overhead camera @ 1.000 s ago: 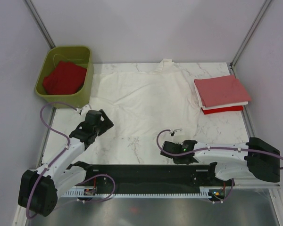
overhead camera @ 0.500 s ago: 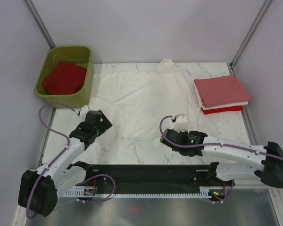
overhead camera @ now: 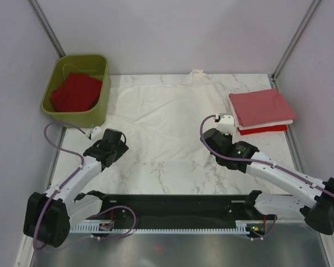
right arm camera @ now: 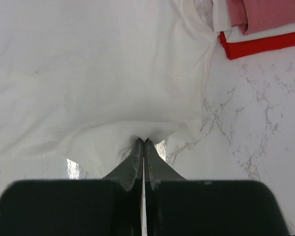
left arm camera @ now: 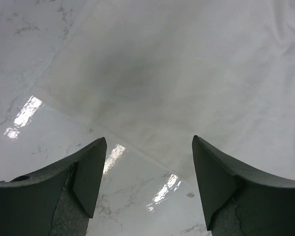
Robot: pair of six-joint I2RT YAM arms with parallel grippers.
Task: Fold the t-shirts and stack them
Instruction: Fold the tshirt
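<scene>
A white t-shirt (overhead camera: 161, 111) lies spread across the marble table (overhead camera: 172, 178). My right gripper (overhead camera: 209, 139) is shut on its near hem and holds a fold of cloth lifted, as the right wrist view shows (right arm camera: 144, 141); white cloth (right arm camera: 88, 73) fans out ahead of it. My left gripper (overhead camera: 119, 146) is open and empty over the shirt's near-left corner; in the left wrist view (left arm camera: 147, 182) the cloth edge (left arm camera: 177, 88) runs just ahead of the fingers. A folded stack stands at the right: a salmon pink shirt (overhead camera: 261, 105) on top, a white one, and a red one (overhead camera: 264, 129) below.
An olive-green tub (overhead camera: 103, 94) stands at the back left with a red shirt (overhead camera: 75, 92) in it. The stack also shows at the top right of the right wrist view (right arm camera: 260, 43). A black rail (overhead camera: 172, 206) runs along the near edge. Walls enclose three sides.
My right gripper has moved from the near edge toward the back right, pulling the white shirt's hem with it. My left gripper has shifted slightly left.
</scene>
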